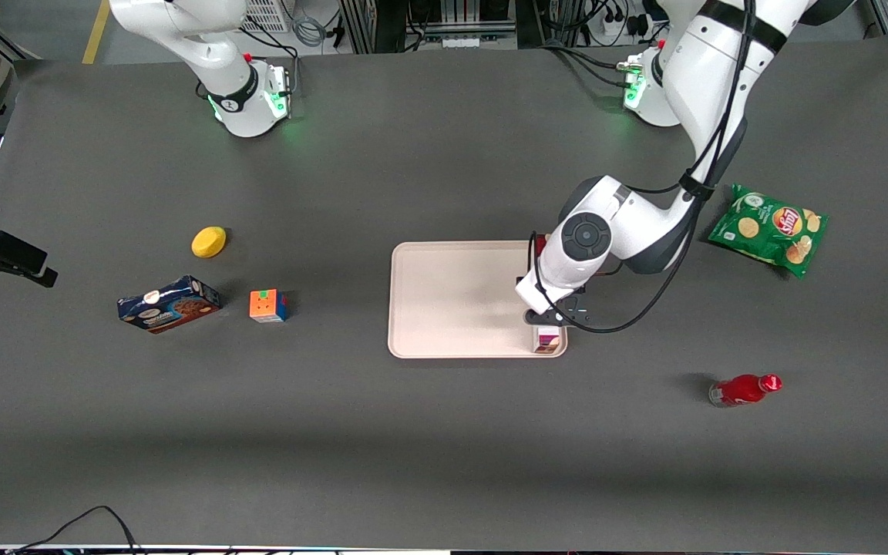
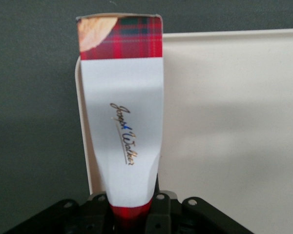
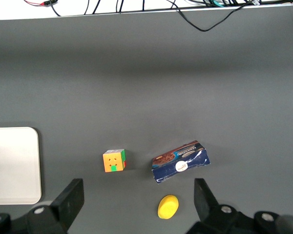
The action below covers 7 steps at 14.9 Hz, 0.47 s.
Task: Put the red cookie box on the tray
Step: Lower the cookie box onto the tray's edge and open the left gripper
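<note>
The red cookie box (image 1: 547,340), plaid with a white end section, stands upright at the tray (image 1: 452,301) edge that faces the working arm's end of the table. Most of it is hidden under the wrist in the front view. My left gripper (image 1: 548,317) is directly above it. In the left wrist view the box (image 2: 122,112) runs out from between the fingers (image 2: 161,202), and the gripper (image 2: 131,214) is shut on its red end. The pale tray (image 2: 234,122) floor spreads beside the box. Whether the box rests on the tray or hangs just over it cannot be told.
A green chips bag (image 1: 769,228) and a red bottle (image 1: 743,389) lie toward the working arm's end. Toward the parked arm's end are a blue cookie box (image 1: 169,304), a colour cube (image 1: 267,305) and a yellow object (image 1: 209,241).
</note>
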Available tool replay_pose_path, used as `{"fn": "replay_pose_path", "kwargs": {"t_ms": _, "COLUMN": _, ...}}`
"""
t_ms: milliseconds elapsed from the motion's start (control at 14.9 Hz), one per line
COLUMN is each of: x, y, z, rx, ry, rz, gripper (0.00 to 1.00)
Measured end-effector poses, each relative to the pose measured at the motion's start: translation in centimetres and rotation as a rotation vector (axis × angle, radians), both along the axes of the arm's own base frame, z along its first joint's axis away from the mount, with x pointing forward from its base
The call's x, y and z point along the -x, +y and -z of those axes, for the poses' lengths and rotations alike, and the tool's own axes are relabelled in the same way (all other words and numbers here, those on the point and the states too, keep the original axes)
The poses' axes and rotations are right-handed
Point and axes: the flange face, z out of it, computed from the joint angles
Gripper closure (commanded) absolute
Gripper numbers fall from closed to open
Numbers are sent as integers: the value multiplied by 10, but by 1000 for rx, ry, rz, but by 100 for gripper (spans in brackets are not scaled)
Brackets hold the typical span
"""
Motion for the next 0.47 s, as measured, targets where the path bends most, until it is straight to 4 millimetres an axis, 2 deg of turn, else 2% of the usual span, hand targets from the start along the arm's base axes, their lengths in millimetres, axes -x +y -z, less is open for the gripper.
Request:
{"fn": "replay_pose_path", "kwargs": {"t_ms": 134, "x": -2, "y": -1, "z": -1, "rx": 10, "ry": -13, "rz": -1, "gripper": 10}}
{"fn": "replay_pose_path", "kwargs": {"t_ms": 201, "x": -2, "y": -1, "z": -2, "rx": 14, "ry": -18, "rz": -2, "gripper": 1}}
{"fn": "replay_pose_path", "kwargs": {"t_ms": 470, "x": -2, "y": -2, "z": -2, "rx": 16, "ry": -21, "rz": -2, "gripper": 0}}
